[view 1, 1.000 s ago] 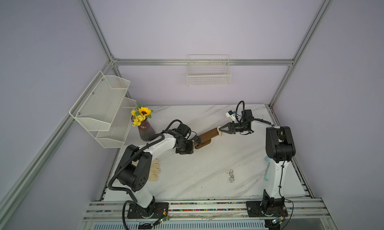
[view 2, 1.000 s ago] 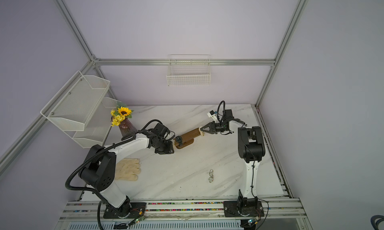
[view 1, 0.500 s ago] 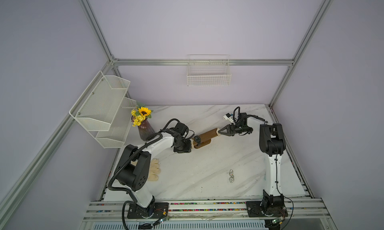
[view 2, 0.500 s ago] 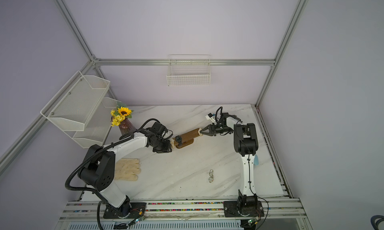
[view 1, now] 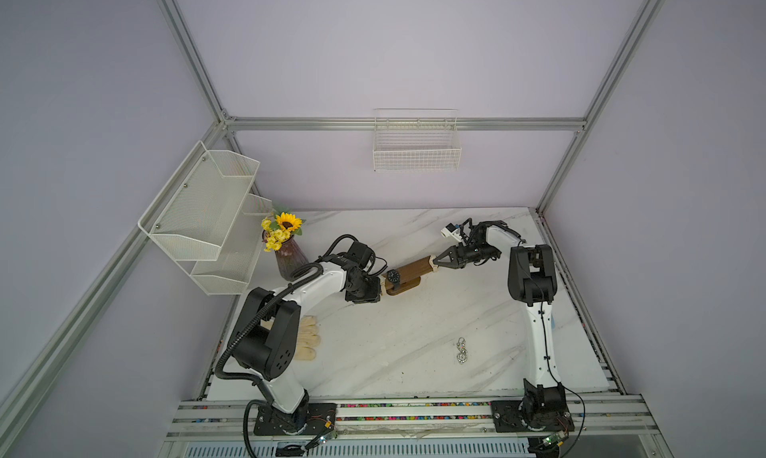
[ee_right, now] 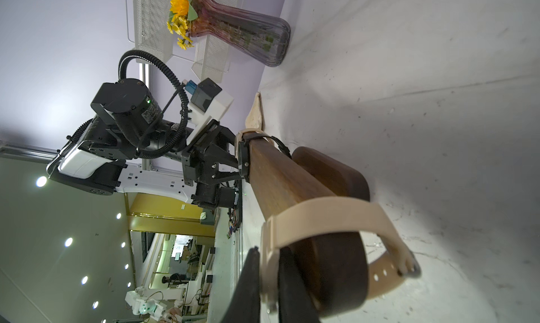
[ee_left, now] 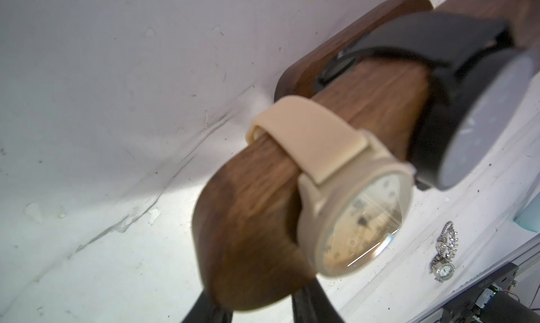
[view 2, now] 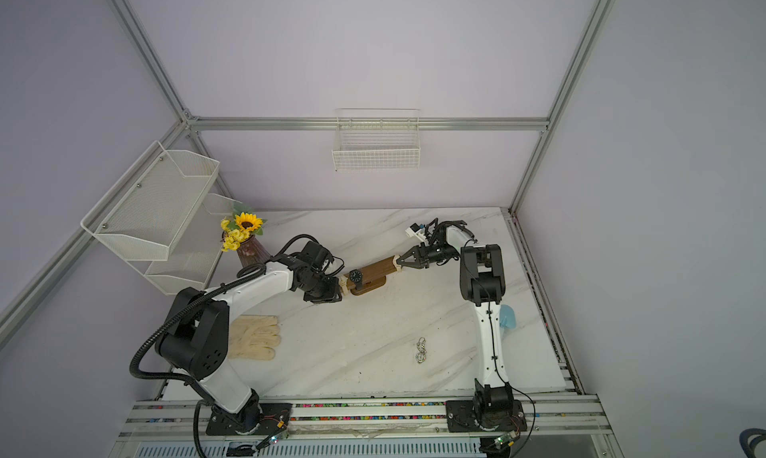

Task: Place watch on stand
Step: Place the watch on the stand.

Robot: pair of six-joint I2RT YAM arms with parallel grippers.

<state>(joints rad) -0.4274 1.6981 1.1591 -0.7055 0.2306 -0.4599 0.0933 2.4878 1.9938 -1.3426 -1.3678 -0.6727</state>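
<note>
Over the white marble-veined surface point(view 1: 393, 352), the biggest change in the last second is in the right arm point(view 1: 539, 335). Its dark elbow link has swung inward towards the middle, while its tip has stayed at the same end of the bar. The left arm point(view 1: 315, 282) has hardly shifted.

Between them, the brown wooden stand point(view 1: 412, 266), a long rounded bar on a smaller base, rests on the surface. It sits much where it was, nudged only slightly towards the left arm.

The beige rubber-strapped watch point(ee_right: 321, 216) is looped round the bar's right-arm end, with its loose tail pointing towards the surface. The right fingers point(ee_right: 249, 277) are nearly pressed together, pinching its case.

At the opposite end, the left fingers point(ee_left: 317, 305) stand part-spread either side of the bar's rounded tip. They seem to clamp the wood and steady it. Beside them, a second beige watch with a pale round dial point(ee_left: 359, 216) and a black round watch point(ee_left: 455, 125) already sit round the bar.

I judge that the re-posed arm is seating the strap, so letting go is what remains. A small silver jewelled watch point(view 1: 462, 352) lies untouched, well apart.
</note>
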